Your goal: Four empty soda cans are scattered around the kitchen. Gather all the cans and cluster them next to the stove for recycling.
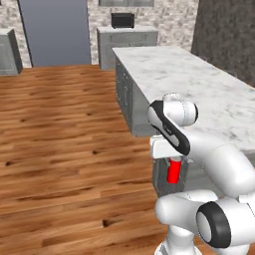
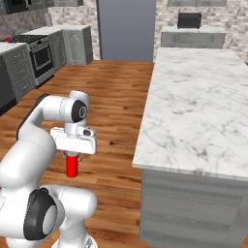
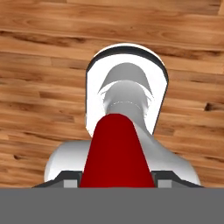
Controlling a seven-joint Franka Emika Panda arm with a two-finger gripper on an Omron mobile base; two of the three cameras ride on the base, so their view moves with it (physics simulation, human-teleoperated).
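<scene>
Wood floor [image 2: 111, 92] below; red can [image 2: 71, 166] upright (gripper-clamped).

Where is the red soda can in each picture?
Left base view: red soda can hangs low, right of centre, under the gripper.
Right base view: lower left, under the white hand.
Hand view: bottom centre, pointing away.
Shared landmark: the wood floor.

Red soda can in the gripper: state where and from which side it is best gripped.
Grip the red soda can on its round side wall near the top end, coming down along its axis from above, as the gripper has it now. The can hangs upright below the hand over the wood floor, and its narrow straight-sided cylinder fits between the fingers.
</scene>
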